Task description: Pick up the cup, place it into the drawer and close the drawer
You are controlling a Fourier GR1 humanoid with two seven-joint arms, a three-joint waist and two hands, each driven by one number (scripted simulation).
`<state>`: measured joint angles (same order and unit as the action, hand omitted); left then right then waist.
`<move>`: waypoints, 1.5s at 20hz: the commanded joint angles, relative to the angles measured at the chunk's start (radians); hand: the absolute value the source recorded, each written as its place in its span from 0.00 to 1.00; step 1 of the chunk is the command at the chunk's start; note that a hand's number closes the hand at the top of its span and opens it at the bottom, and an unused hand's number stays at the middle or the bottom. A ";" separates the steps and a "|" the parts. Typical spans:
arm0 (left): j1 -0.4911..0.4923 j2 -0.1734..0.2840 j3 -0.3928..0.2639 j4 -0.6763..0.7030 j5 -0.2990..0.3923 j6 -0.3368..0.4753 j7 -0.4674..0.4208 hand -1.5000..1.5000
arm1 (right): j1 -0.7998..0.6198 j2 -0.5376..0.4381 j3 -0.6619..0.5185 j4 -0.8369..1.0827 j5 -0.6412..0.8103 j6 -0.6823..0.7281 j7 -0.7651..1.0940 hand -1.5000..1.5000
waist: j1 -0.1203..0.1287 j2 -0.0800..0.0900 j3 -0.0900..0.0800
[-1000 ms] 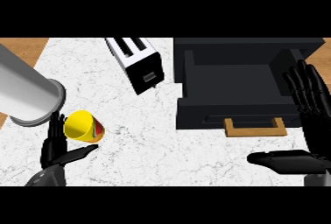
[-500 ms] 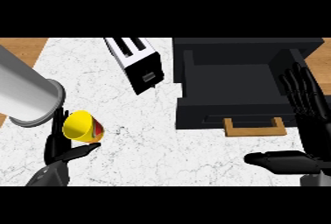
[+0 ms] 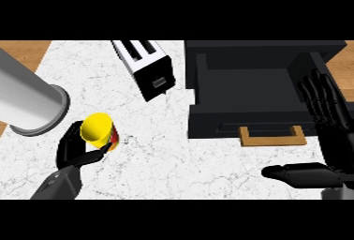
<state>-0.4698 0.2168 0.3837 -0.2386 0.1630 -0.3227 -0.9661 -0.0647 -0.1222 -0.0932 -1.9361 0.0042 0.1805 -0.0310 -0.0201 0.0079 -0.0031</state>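
Since a second ago the left hand (image 3: 77,149) has tilted the yellow cup (image 3: 99,131), clasped at eight o'clock. The relaxed right hand (image 3: 330,136) waits; the open drawer (image 3: 250,96) lies toward two o'clock, unfilled.

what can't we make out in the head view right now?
- Cup: a bit of its lower part is hidden by the thumb of the left robot hand curled round it.
- Grey cylinder: its upper end is cut off by the view's left edge.
- Drawer: its right wall is partly covered by the right robot hand, which is open.
- Toaster: its far end is cut by the top band.
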 commanded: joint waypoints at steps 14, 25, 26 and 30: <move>0.002 -0.012 -0.006 -0.082 0.016 -0.131 -0.172 1.00 | 0.019 -0.034 -0.043 -0.036 -0.037 0.031 -0.001 0.00 | -0.007 -0.001 0.000; -0.058 -0.084 -0.101 -0.373 0.027 -0.096 0.009 1.00 | 0.020 -0.018 -0.042 0.015 0.003 0.002 -0.009 0.00 | 0.030 -0.014 0.005; -0.100 -0.073 -0.101 -0.375 0.027 -0.084 0.021 1.00 | 0.007 -0.030 -0.061 -0.023 -0.031 0.006 0.035 0.00 | 0.021 -0.013 0.004; -0.143 -0.147 -0.167 -0.543 -0.001 0.066 0.138 1.00 | 0.013 -0.083 -0.141 0.030 -0.101 0.063 -0.012 0.00 | 0.026 -0.016 0.005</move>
<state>-0.5702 0.1256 0.2627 -0.6655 0.1750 -0.3052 -0.8743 -0.0737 -0.1713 -0.1766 -1.9419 -0.0492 0.2022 0.0042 0.0047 -0.0059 0.0007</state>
